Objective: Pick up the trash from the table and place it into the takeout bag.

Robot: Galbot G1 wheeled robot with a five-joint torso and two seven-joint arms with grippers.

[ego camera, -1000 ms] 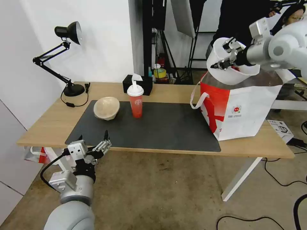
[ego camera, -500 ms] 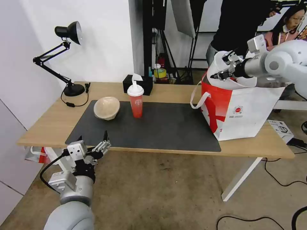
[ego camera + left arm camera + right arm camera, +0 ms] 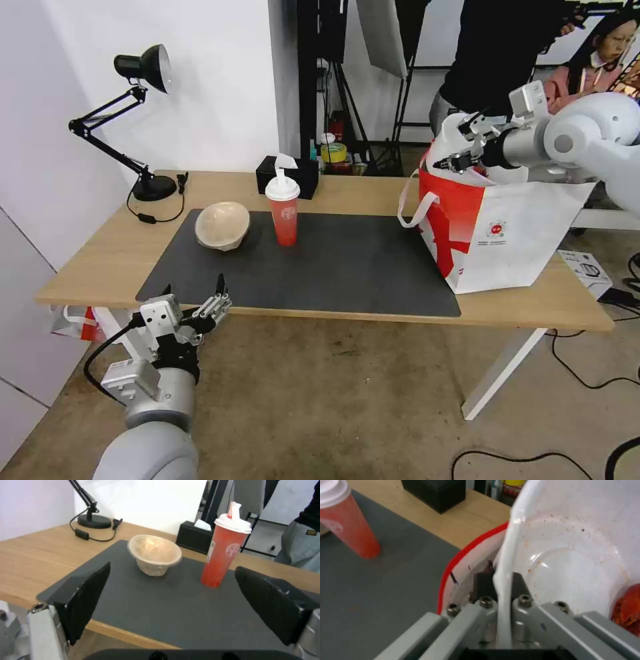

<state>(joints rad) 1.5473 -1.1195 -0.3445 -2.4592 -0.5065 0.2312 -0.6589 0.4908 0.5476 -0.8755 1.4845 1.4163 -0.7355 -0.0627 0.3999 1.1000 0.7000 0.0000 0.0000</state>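
With the right tool [image 3: 460,162] clamped on the rim of the white bowl [image 3: 573,562], half-sunk in the takeout bag [image 3: 507,233], lower straight, keep level, release only once well below the bag's mouth.

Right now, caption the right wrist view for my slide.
Right gripper shut on the white bowl rim, red scraps inside, bowl partly in the takeout bag.
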